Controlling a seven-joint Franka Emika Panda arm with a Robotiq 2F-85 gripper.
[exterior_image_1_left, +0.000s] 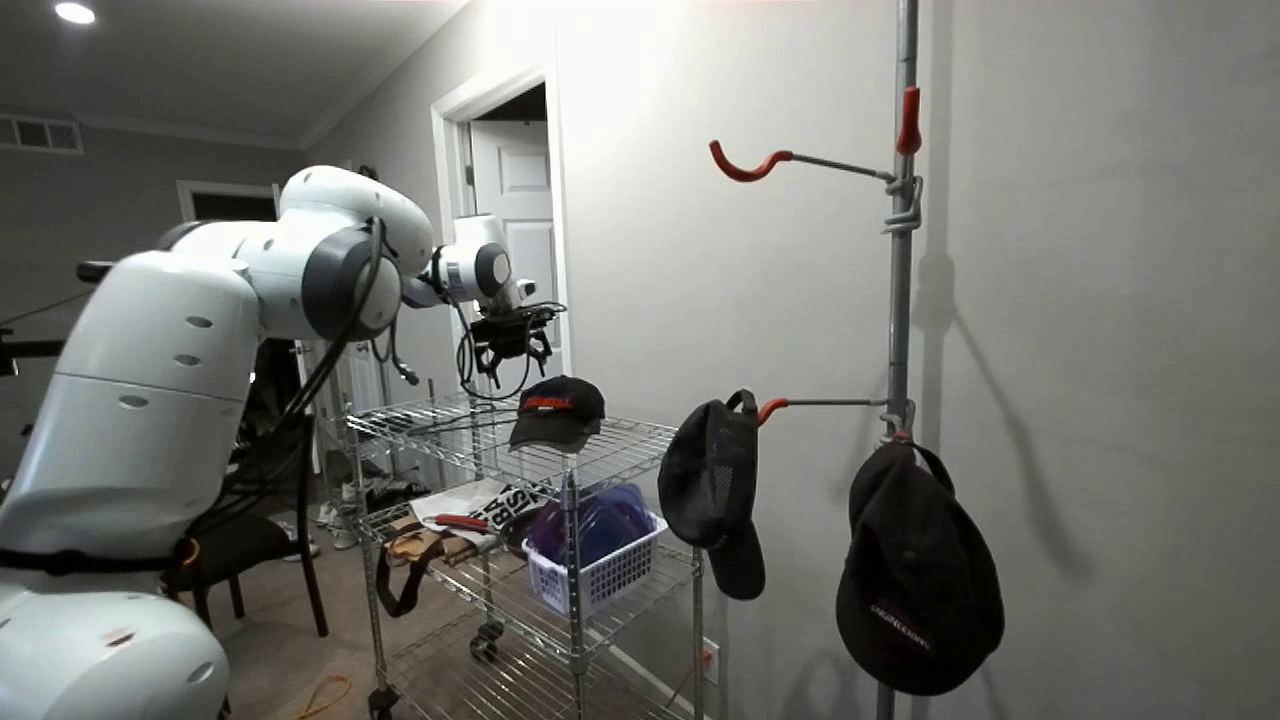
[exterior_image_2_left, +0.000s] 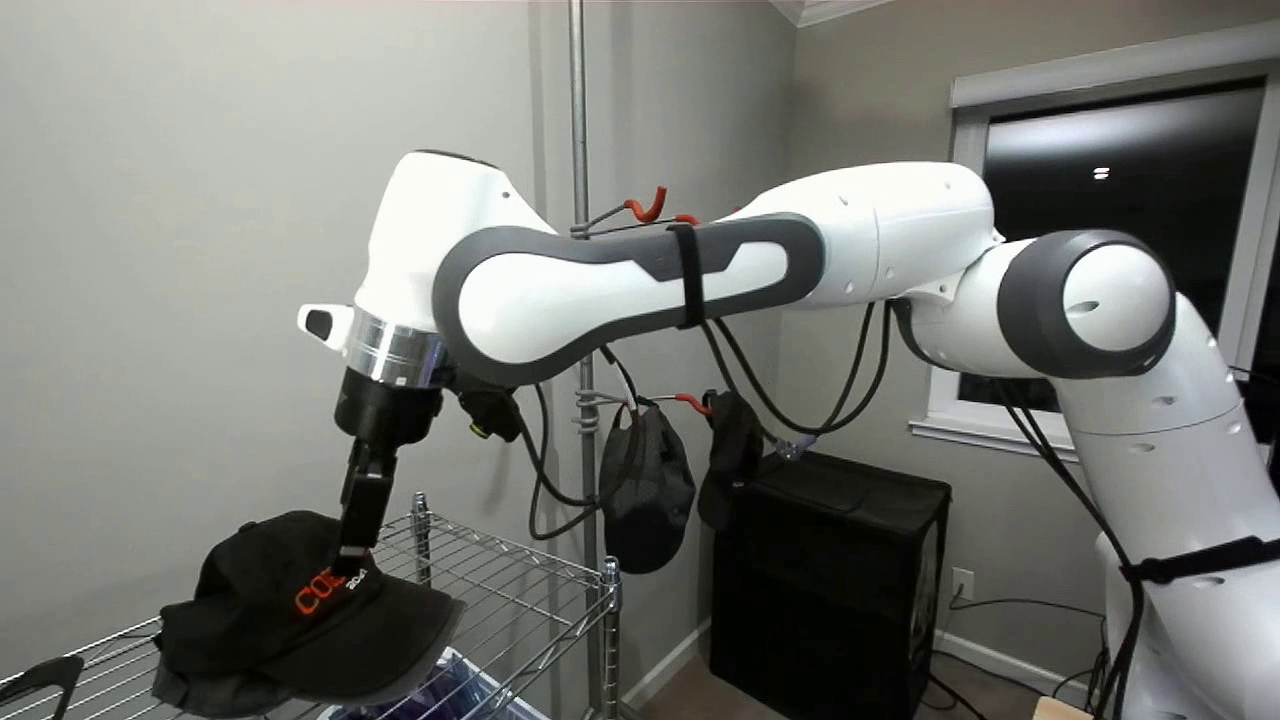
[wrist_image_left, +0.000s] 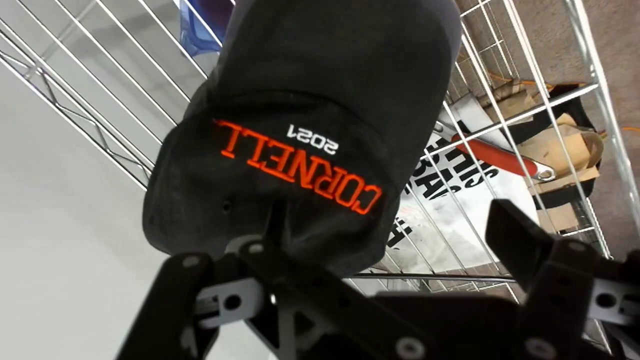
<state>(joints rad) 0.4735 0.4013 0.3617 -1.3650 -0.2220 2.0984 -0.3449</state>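
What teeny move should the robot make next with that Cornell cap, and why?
I'd probably slide the open gripper a little sideways to centre it over the black cap on the wire shelf: in the wrist view, one finger overlaps the cap while the other lies past its edge, so closing now might miss it.

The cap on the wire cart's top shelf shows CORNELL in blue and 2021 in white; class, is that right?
Not quite: the wrist view shows CORNELL in orange-red, not blue. The cap is on the top shelf, and 2021 is white, as stated.
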